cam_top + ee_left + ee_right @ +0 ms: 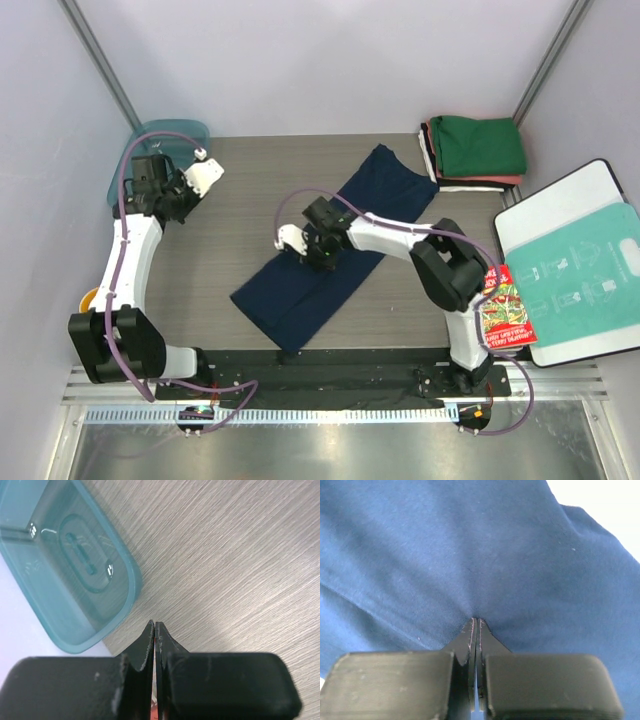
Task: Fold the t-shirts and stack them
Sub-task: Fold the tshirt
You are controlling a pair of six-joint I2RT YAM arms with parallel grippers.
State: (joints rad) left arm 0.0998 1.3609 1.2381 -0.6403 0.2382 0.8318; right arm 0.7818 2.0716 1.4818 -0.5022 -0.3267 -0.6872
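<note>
A dark navy t-shirt (290, 300) lies folded into a long strip, slanting across the middle of the table. My right gripper (322, 258) is down on the middle of that strip. In the right wrist view the navy cloth (470, 555) puckers into the closed tips of the right gripper (475, 620). At the back right stands a stack of folded t-shirts: green (478, 145) on top, with salmon-red (482, 181) and white edges beneath. My left gripper (188, 203) hovers shut at the back left over bare table, and the left wrist view shows this gripper (154, 624) holding nothing.
A translucent teal bin stands in the back left corner beside the left gripper. On the right a white board (600, 185) carries a teal-printed plastic bag (580, 270). A red printed packet (505, 310) sits by the right arm's base.
</note>
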